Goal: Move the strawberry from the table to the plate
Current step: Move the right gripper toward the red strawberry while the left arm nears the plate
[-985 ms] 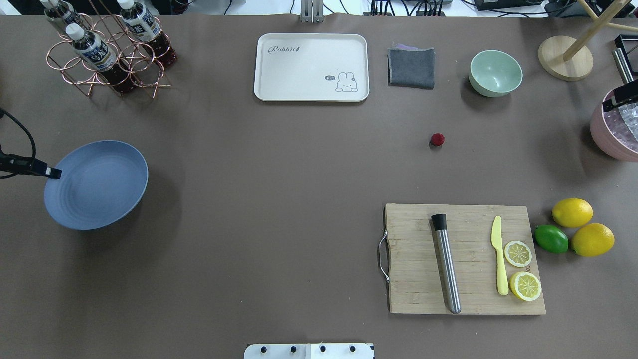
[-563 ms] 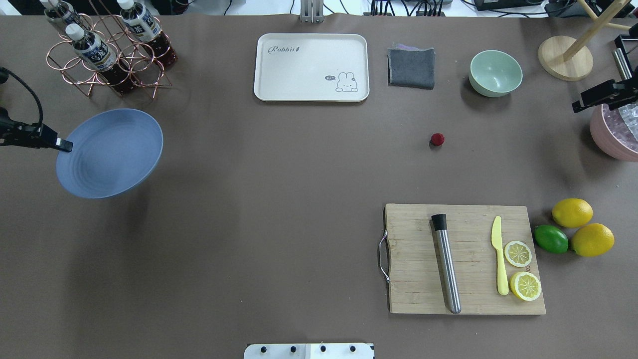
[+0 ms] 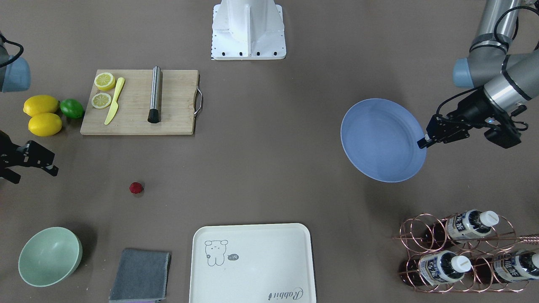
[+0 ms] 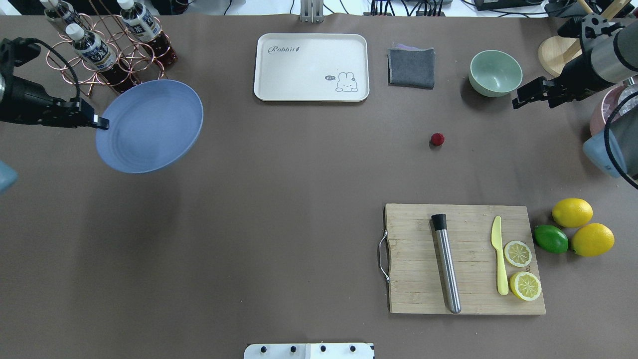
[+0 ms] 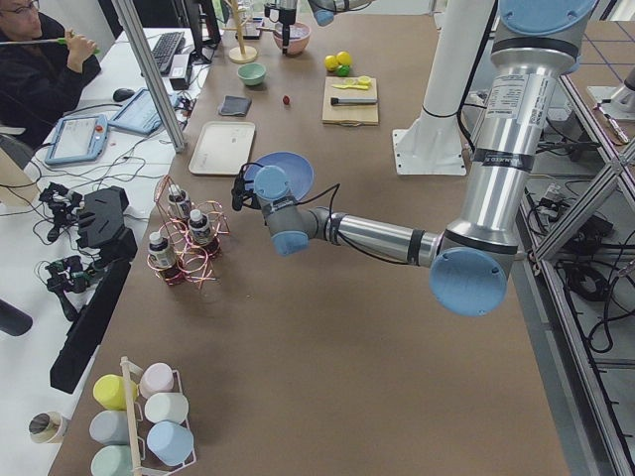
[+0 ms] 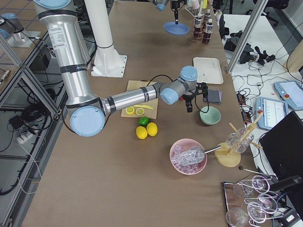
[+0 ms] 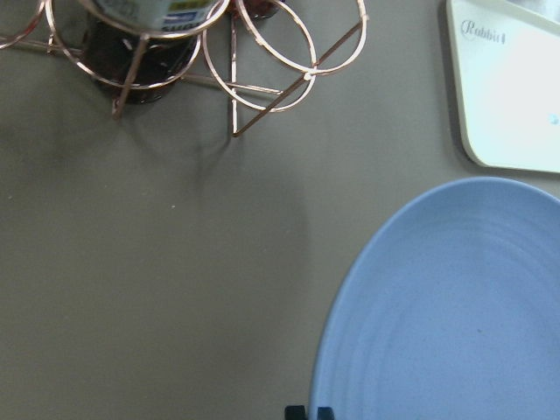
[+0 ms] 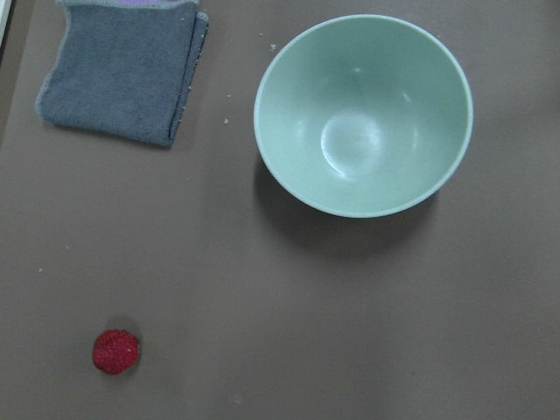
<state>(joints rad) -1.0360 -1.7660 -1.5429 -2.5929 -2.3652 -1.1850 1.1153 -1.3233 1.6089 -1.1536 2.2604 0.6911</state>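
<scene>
Periwinkle-blue plate (image 4: 149,126) held off the table (image 4: 279,199) by the left gripper (image 4: 101,121), whose jaws are pinched narrow on the plate's rim at the edge nearest that arm. In the left wrist view the two fingertips (image 7: 302,411) show close together at the bottom border, against the rim. The plate hangs just beside the copper wire bottle rack (image 4: 107,50) and casts a soft shadow on the bare table below it.

The strawberry (image 4: 437,139) lies alone on the table in the robot's right half — between the mint-green bowl (image 4: 495,73) and the wooden cutting board (image 4: 413,279), touching neither, and well apart from the plate. In the right wrist view it sits low and to the left, with the bowl and the folded grey cloth (image 8: 122,74) above it.

The right gripper (image 4: 532,99) hovers above the table just beside the green bowl, clear of the strawberry. Its fingers appear spread wide and hold nothing.

Other items: a cream tray (image 4: 311,67) at the far edge, and two lemons (image 4: 571,212) with a lime (image 4: 551,239) next to the cutting board.
</scene>
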